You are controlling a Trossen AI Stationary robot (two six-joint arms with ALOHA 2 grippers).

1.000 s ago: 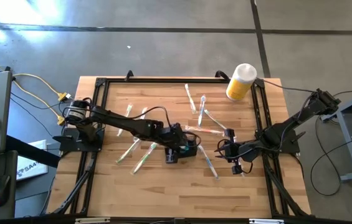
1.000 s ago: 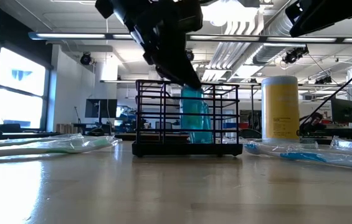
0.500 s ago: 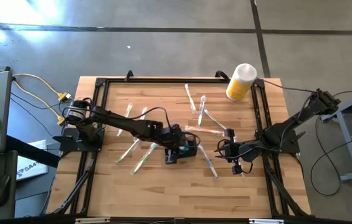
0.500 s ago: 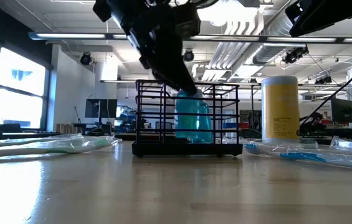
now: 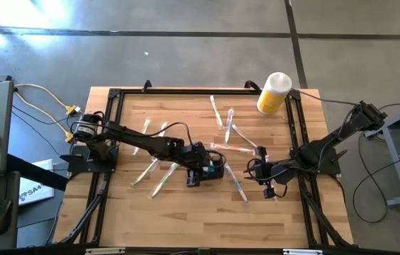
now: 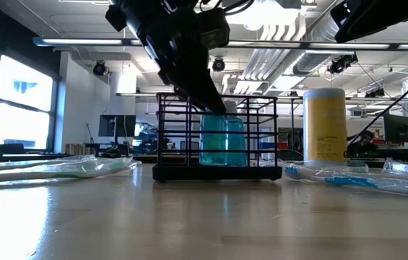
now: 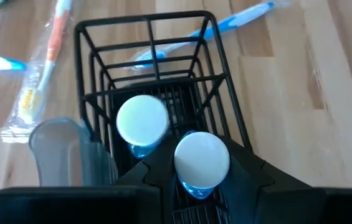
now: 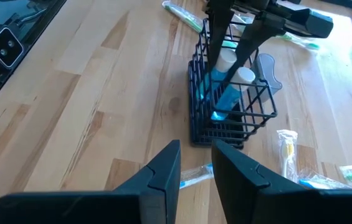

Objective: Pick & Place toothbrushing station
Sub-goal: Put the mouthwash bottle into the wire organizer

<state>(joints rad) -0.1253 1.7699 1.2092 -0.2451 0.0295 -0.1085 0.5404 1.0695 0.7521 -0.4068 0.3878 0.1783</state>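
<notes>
The black wire caddy [image 5: 212, 172] stands on its base [image 6: 218, 173] mid-table. Two blue bottles with white caps [image 7: 141, 121] stand upright inside it [image 6: 224, 141]. My left gripper [image 6: 216, 107] hangs over the caddy from above. Its fingers look spread on either side of the nearer bottle's cap [image 7: 202, 158]. The right wrist view shows them [image 8: 232, 53] on either side of one cap. My right gripper [image 5: 267, 180] waits to the caddy's right, high over the table. Its fingers [image 8: 195, 158] are a narrow gap apart and empty. My left gripper's fingers [image 7: 247, 177] stand beside the white cap [image 7: 202, 149] of the nearer bottle, coming from above. I cannot tell whether they touch it. The bottle stands upright in the caddy on its own.
A yellow cylinder with a white cap [image 5: 272, 93] stands at the far right corner. Wrapped toothbrushes lie scattered around the caddy [image 5: 158, 178], [image 5: 238, 183], [image 5: 217, 113]. A clear grey cup [image 7: 57, 149] sits against the caddy's side. The near half of the table is mostly bare wood.
The blue bottle under my left gripper has gone from leaning to standing upright. It has sunk lower into the caddy, beside the other bottle. The caddy has stayed where it was.
</notes>
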